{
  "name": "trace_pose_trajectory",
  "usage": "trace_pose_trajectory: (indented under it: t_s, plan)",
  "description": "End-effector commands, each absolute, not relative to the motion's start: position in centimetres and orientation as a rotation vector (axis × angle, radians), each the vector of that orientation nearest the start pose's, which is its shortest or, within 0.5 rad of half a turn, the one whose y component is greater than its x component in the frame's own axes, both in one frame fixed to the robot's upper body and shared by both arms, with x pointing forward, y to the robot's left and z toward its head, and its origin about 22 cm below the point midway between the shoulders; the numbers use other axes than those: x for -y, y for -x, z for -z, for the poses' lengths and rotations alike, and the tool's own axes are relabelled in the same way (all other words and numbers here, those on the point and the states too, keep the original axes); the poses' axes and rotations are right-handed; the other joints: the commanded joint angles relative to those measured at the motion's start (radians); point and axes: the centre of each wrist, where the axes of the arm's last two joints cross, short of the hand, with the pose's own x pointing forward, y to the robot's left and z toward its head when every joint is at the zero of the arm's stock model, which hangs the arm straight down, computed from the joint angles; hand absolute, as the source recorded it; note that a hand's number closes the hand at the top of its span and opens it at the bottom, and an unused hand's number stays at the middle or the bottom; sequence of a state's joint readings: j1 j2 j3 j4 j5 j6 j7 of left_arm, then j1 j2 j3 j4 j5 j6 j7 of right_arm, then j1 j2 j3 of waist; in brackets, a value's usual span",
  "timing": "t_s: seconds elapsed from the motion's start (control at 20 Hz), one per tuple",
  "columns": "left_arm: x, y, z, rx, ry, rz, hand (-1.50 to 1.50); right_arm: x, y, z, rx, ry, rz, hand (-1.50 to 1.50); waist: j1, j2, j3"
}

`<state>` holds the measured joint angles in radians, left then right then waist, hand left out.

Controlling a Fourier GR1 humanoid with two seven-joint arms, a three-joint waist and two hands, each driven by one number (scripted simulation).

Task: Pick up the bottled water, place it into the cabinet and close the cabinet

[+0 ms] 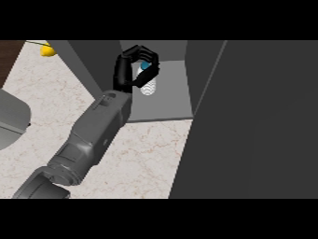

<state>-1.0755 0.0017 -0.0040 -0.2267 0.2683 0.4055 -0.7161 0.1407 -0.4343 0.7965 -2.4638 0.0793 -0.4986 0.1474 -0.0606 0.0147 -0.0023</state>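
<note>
The bottled water [148, 87], clear with a blue cap, stands upright inside the open grey cabinet [162, 106] at the top middle. My left hand [128, 70] reaches in from the lower left on a long grey forearm. Its black fingers and thumb curl round the bottle's neck and cap, partly hiding the top. The bottle's base looks close to the cabinet floor; whether it touches I cannot tell. No right hand shows.
The cabinet's dark door [265, 121] stands open and fills the right side. A yellow object [48, 50] lies at the top left on the marble counter [144, 158]. A large grey rounded shape [2, 119] sits at the left edge.
</note>
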Motion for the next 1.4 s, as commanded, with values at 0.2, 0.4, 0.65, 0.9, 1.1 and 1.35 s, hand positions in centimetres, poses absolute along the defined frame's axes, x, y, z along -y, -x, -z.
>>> trace_pose_trajectory:
  t_s: [0.2,0.4,0.65,0.9,1.1,1.35]
  plan:
    - [-11.5,-42.6,-2.7,1.932,0.159,0.024,1.5,16.1,-8.5,-16.1,1.991,-0.289,-0.217,-1.5,0.035,-0.013,0.002]
    - [-11.1,-41.4,-1.4,1.877,0.32,0.018,1.5,16.5,-9.0,-16.8,1.998,-0.238,-0.215,-1.5,0.056,-0.024,0.001]
    - [-11.4,-39.9,0.0,1.86,0.419,0.003,1.5,16.6,-7.8,-16.7,1.995,-0.247,-0.217,-1.5,0.065,-0.03,0.002]
    - [-12.3,-38.3,0.1,1.838,0.479,-0.054,1.5,17.1,-8.0,-16.6,1.961,-0.219,-0.223,-1.5,0.102,-0.043,0.002]
    - [-13.1,-35.6,2.0,1.819,0.504,-0.082,1.5,16.7,-8.2,-16.2,1.963,-0.221,-0.238,-1.5,0.109,-0.043,0.001]
    - [-15.3,-32.4,2.3,1.823,0.526,-0.06,1.5,17.5,-8.6,-17.2,1.94,-0.242,-0.334,1.5,0.124,-0.037,0.002]
